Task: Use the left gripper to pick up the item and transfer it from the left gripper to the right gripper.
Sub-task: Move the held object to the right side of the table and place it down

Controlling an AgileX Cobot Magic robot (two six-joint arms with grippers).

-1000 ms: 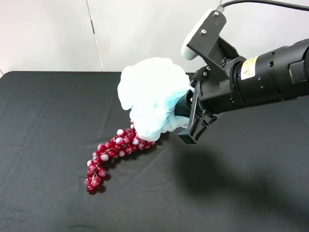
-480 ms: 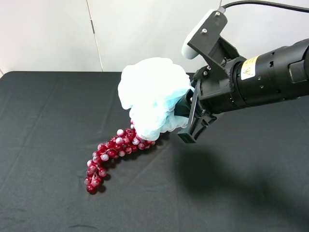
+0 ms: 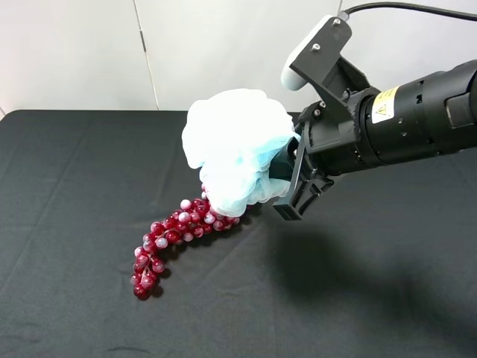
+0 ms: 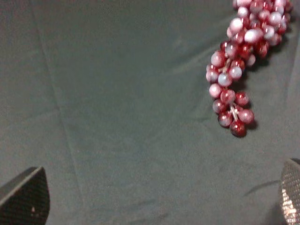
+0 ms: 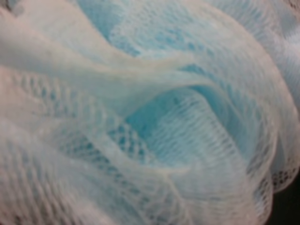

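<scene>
The right gripper [image 3: 288,173] clamps the puff [image 3: 235,145] just above the grapes [image 3: 175,235], a light, squashy mesh probably best pinched deep at its core, while the left gripper [image 4: 157,197] gapes empty.

Right pincer [image 3: 283,185] stayed still, bath puff [image 3: 235,145] with it.

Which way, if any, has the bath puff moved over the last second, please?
No. The bath puff, held in the right claw, keeps its lower edge over the same top end of the grape bunch.

grape bunch [image 3: 175,237] lying mid-table beneath hanging puff [image 3: 231,149], bare black cloth [image 3: 67,194] on both sides
</scene>
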